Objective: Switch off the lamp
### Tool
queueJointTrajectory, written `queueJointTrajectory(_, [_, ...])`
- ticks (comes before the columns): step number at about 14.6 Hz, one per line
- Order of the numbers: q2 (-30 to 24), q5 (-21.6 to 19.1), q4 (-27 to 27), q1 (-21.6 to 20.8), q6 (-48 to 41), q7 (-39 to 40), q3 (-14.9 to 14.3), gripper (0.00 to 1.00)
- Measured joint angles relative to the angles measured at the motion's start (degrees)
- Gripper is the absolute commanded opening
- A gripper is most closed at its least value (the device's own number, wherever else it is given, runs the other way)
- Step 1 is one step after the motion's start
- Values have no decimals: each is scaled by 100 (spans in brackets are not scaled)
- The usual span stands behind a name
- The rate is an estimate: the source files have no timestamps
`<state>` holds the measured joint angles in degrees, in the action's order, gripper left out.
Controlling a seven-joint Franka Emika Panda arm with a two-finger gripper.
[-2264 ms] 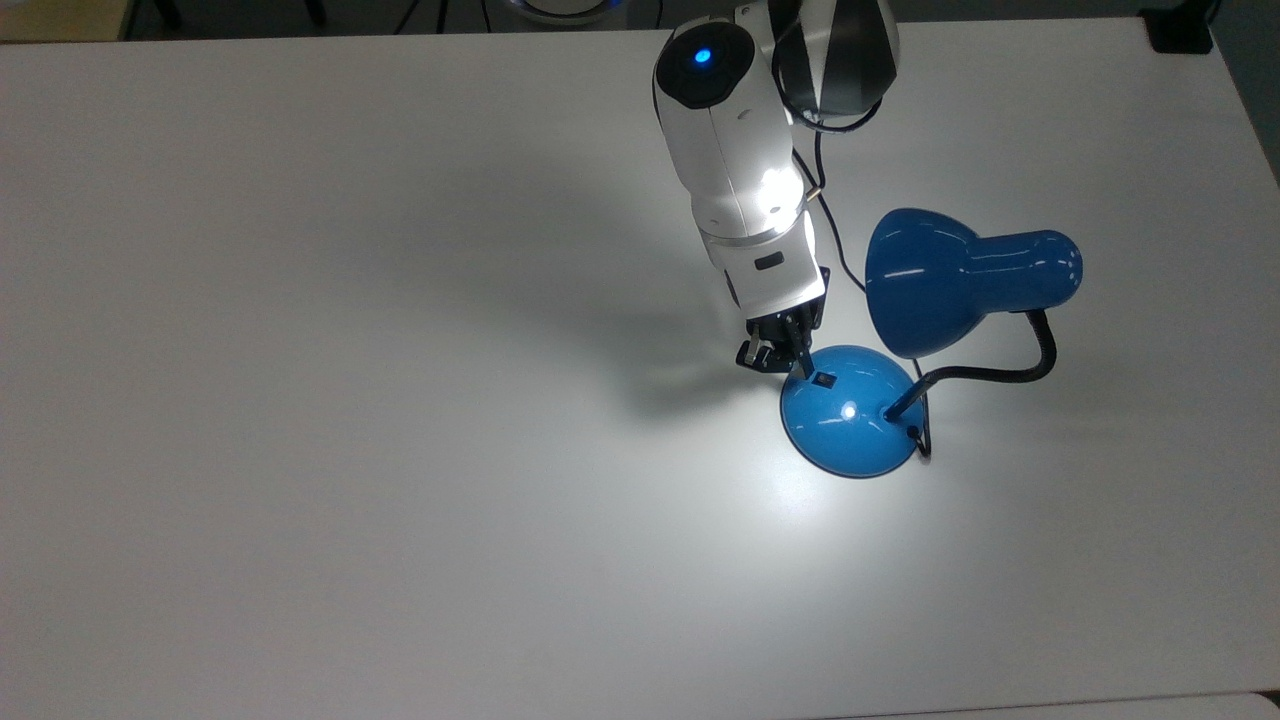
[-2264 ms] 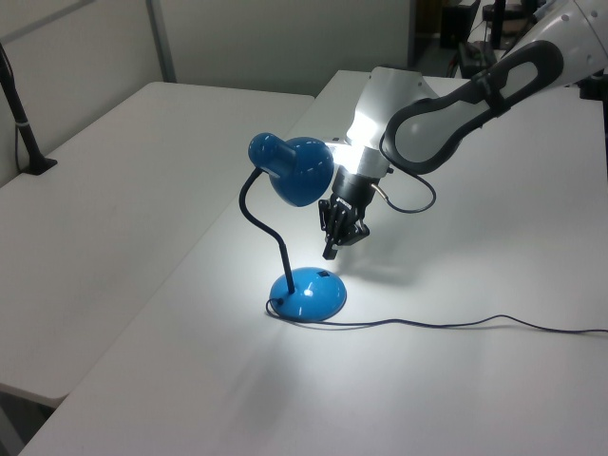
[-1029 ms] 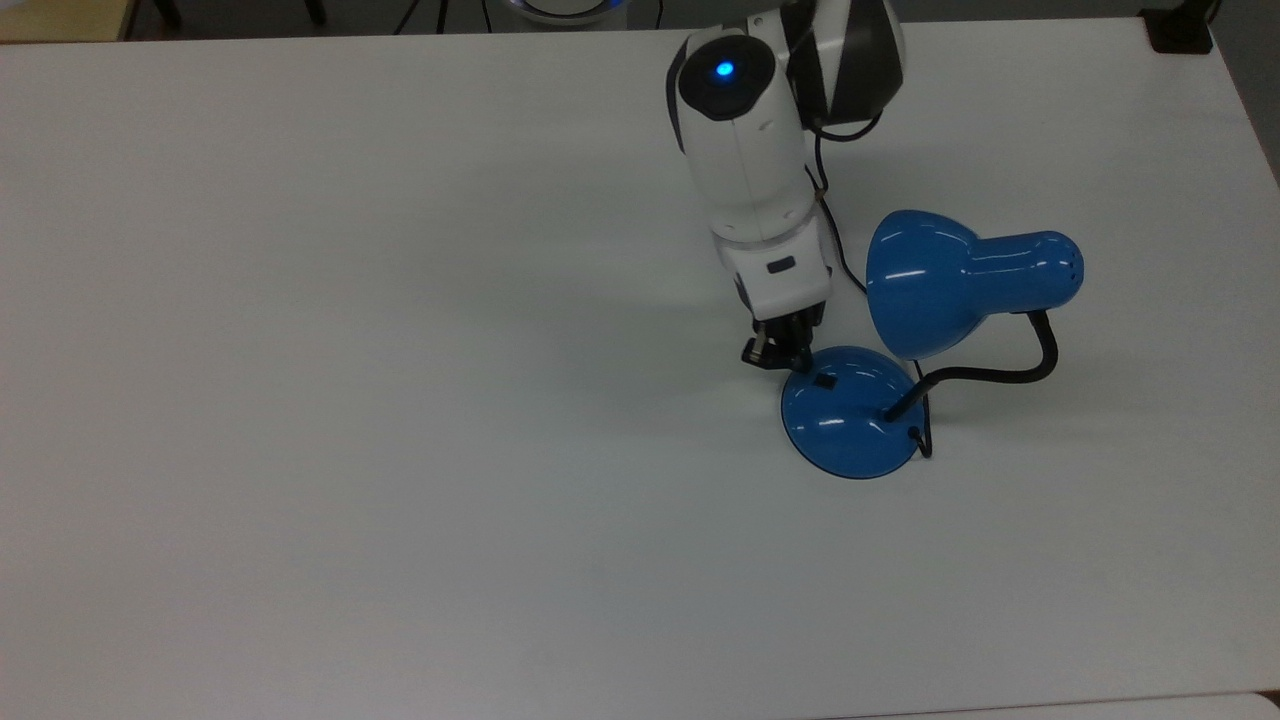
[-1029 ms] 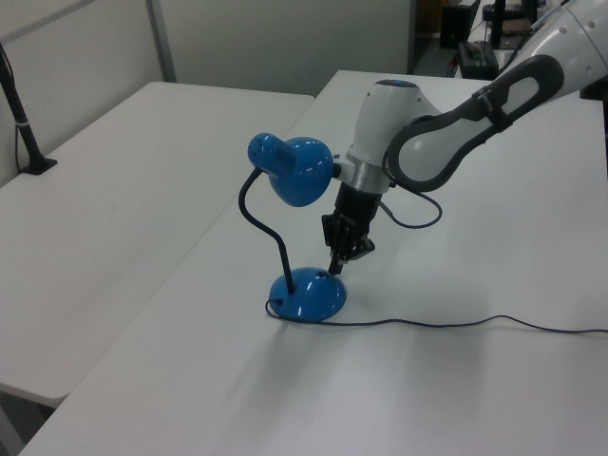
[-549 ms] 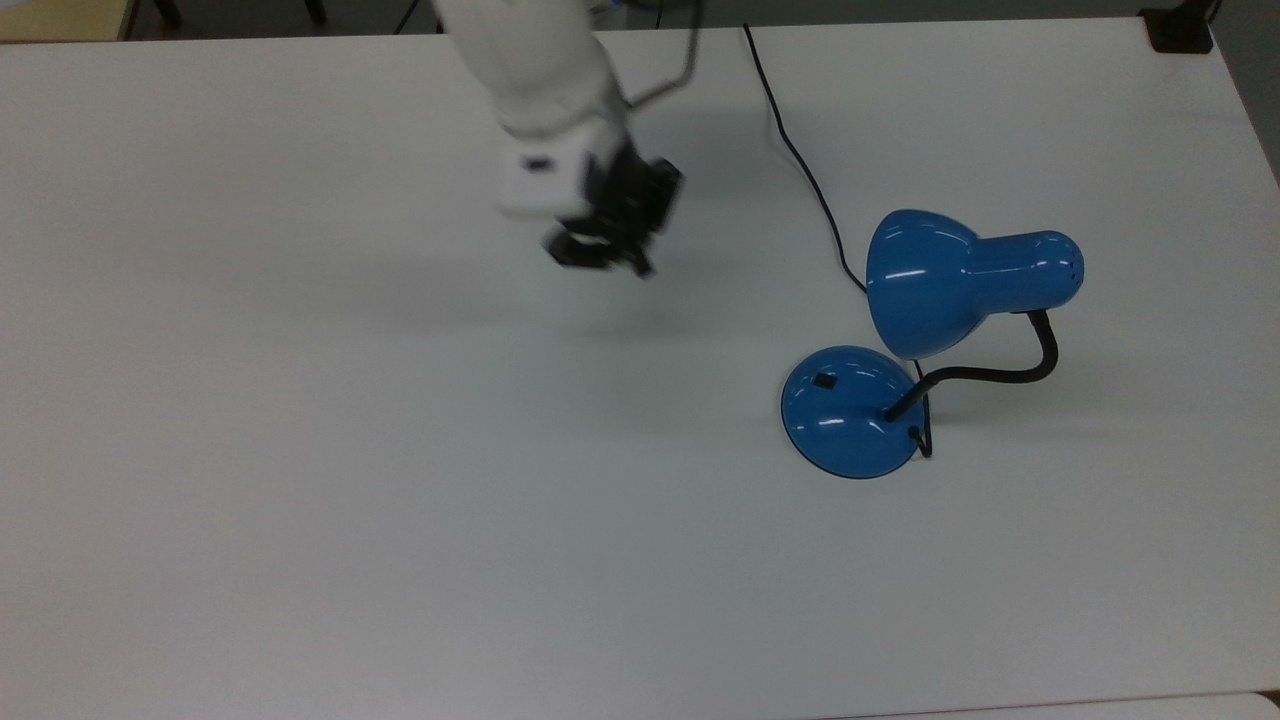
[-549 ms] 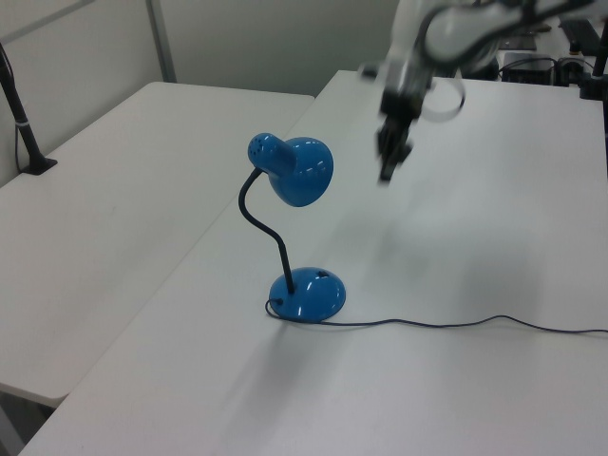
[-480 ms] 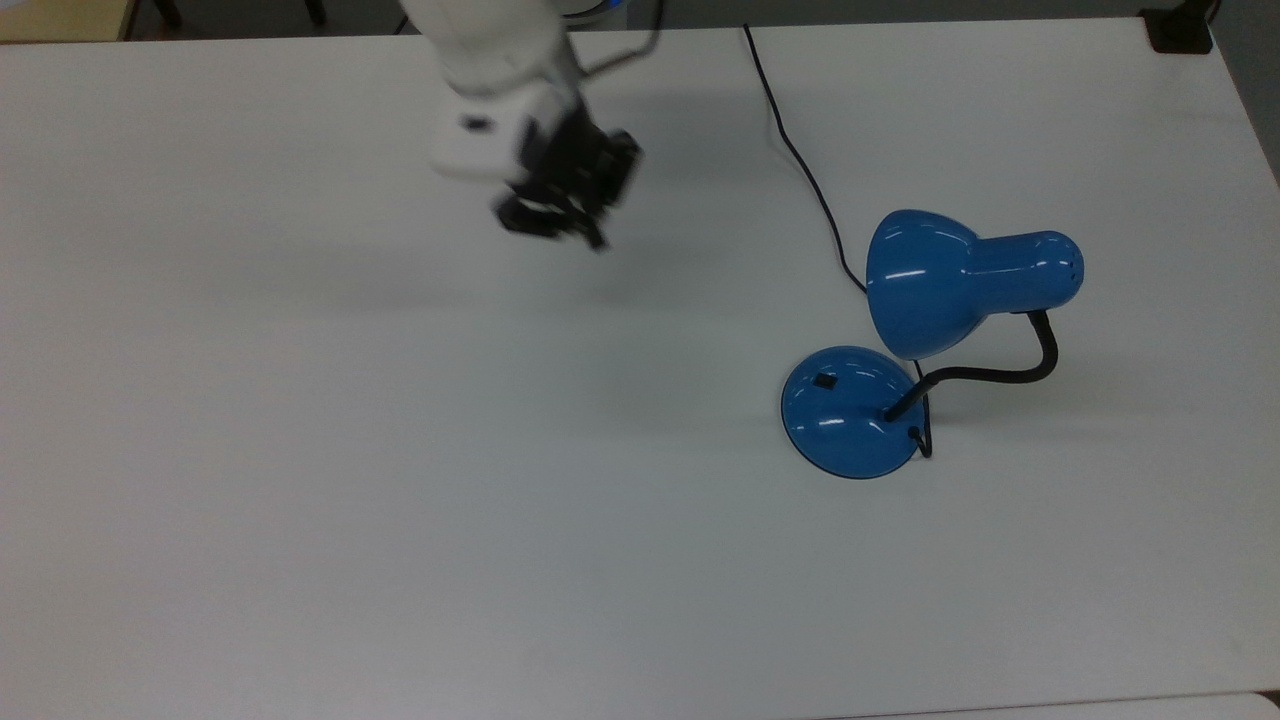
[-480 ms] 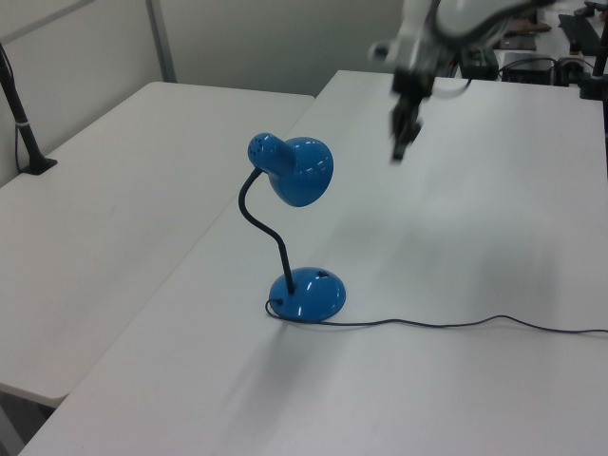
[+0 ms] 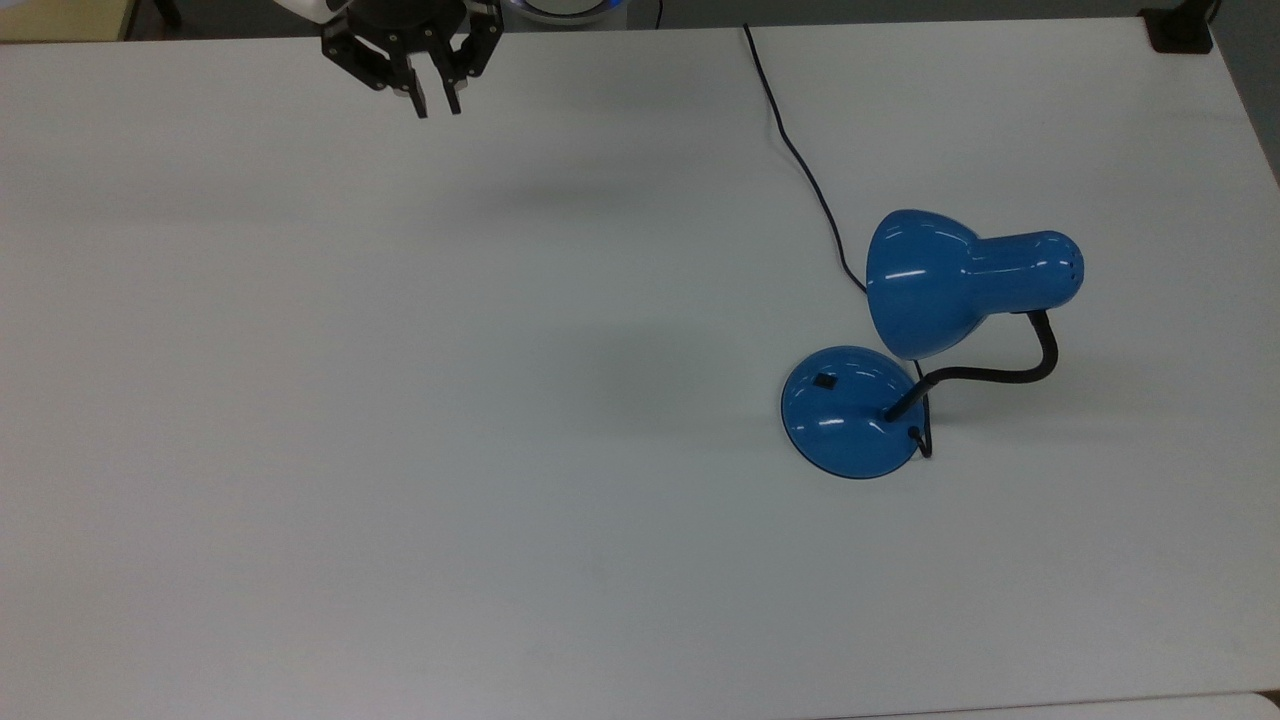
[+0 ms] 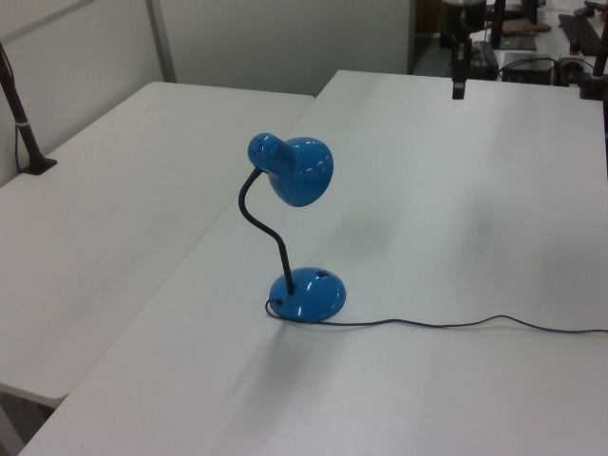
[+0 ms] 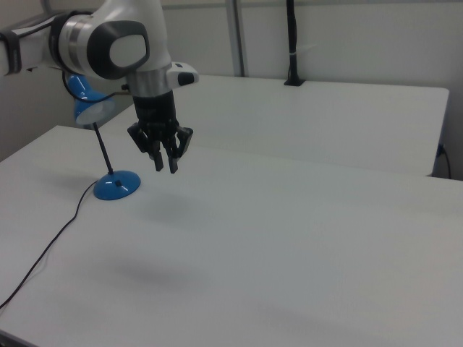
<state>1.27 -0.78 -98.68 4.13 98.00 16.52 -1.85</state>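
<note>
The blue lamp stands at the top view's right with its bell shade [image 9: 925, 280] bent over the round base [image 9: 850, 425] on a black gooseneck [image 9: 1000, 372]. No glow falls on the table around it. The small black switch [image 9: 825, 380] sits on the base's upper left. Its cord [image 9: 800, 160] runs to the table's far edge. My gripper [image 9: 435, 106] hangs far from the lamp at the top view's upper left, open by a narrow gap and holding nothing. In the right view the gripper [image 11: 166, 167] points down above the table, right of the lamp base [image 11: 118, 186]. The left view shows the shade [image 10: 302, 171] and base [image 10: 309, 293].
The white table [image 9: 400, 450] is bare around the lamp. A black clamp [image 9: 1180, 30] sits at its far right corner in the top view. A second table [image 10: 95, 190] adjoins on the left view's left, with a black post [image 10: 24, 123] on it.
The lamp's light has gone out. My gripper left the switch on the base, rose, and swung far across the table to the top view's upper left.
</note>
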Motion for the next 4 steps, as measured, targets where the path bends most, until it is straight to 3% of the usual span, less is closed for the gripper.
queueJointTrajectory(4, [0,1,262,146,-243,-102,-6,100])
